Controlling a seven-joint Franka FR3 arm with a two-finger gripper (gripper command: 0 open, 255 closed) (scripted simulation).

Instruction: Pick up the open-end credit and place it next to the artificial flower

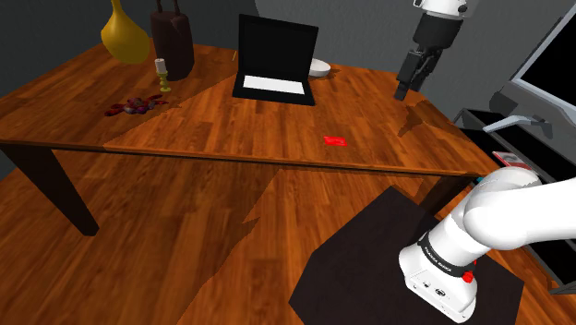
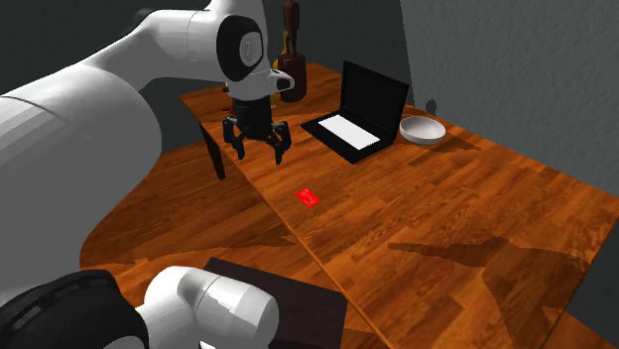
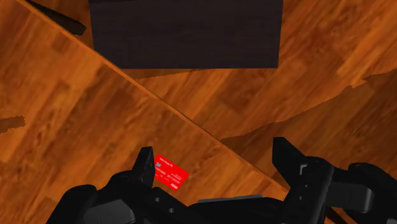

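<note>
**Approach to the card.** The gripper [image 1: 404,90] is shown wide open and empty, held well above the table [image 1: 231,129]. The red card [image 1: 336,140] lies flat near the table's front edge. In the wrist view it sits close to one finger, off centre, so the jaws are best centred over it before descent. Little lip is offered by so flat a thing, and a slip is likely. The flower [image 1: 136,104] lies well apart, across bare wood, with the laptop [image 1: 275,60] set back from that path.
</note>
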